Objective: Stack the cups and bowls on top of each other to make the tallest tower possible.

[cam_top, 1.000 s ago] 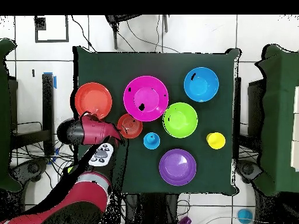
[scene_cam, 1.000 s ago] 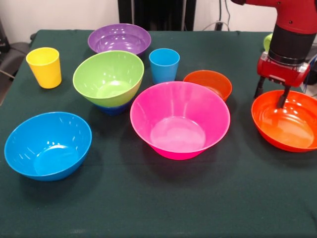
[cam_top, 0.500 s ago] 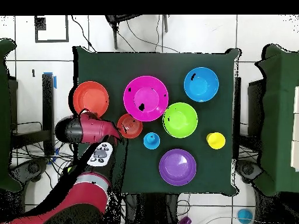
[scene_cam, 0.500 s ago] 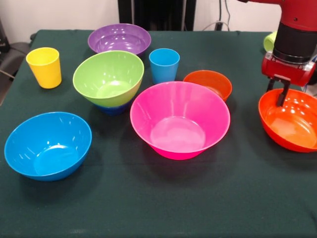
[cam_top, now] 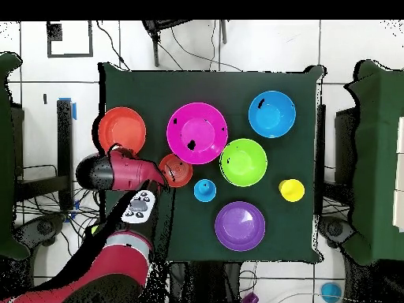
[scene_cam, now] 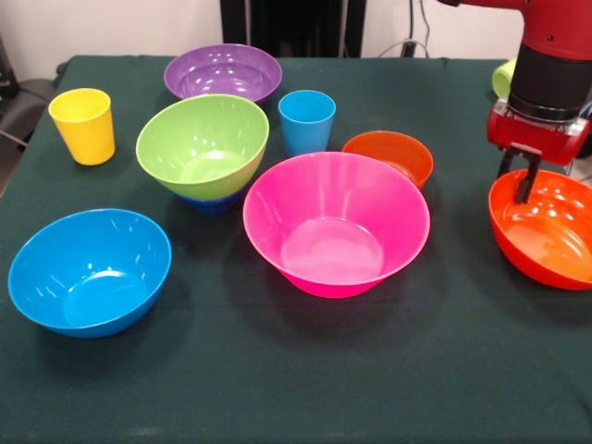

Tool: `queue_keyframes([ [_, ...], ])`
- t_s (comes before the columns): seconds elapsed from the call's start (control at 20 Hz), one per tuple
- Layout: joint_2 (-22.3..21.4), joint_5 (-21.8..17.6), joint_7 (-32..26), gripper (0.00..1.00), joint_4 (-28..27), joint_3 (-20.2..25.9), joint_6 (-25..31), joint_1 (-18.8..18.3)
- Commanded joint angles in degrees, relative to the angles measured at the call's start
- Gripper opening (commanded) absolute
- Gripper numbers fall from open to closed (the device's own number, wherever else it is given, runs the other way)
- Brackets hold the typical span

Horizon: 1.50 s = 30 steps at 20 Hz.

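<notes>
The table (scene_cam: 277,388), covered in dark green cloth, carries everything. No writing or brand can be read on any item.

The arm (scene_cam: 555,55), red and black, comes down at the right side of the front view. Its gripper (scene_cam: 520,178) straddles the far rim of the orange-red bowl (scene_cam: 546,231), one finger (scene_cam: 527,183) inside the rim, and appears clamped on it. That bowl sits at the table's right edge, tilted.

The pink bowl (scene_cam: 336,225) stands in the middle, upright and empty. The light blue bowl (scene_cam: 90,271) sits at the near left, apart from the rest. The purple bowl (scene_cam: 223,72) is at the far side.

The tower (scene_cam: 203,153) so far is the lime bowl (scene_cam: 203,143) resting, tilted, on the dark blue bowl (scene_cam: 209,203), which only peeks out beneath it; it stands left of the pink bowl.

The small orange bowl (scene_cam: 388,155) sits just behind the pink bowl's right side.

The blue cup (scene_cam: 307,121) stands upright between the purple bowl and the small orange one. The yellow cup (scene_cam: 83,126) stands upright at the far left. A lime cup (scene_cam: 500,78) shows partly behind the arm.
</notes>
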Motion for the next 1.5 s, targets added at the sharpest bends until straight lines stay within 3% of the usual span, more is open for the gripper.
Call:
queue_keyframes([
  [0.05,-1.4,-0.9,3.7,0.0,-1.1,6.5,8.4,-1.3],
  [0.35,-8.8,-4.1,-1.2,0.0,5.1,9.2,9.3,-4.0],
  [0.5,-12.5,-4.7,-3.0,0.0,6.3,9.2,14.0,-5.5],
  [1.25,-17.2,-11.5,-10.0,0.0,4.0,12.6,24.8,-14.5],
  [1.5,-21.0,-13.0,-12.5,0.0,7.5,15.9,26.5,-18.7],
])
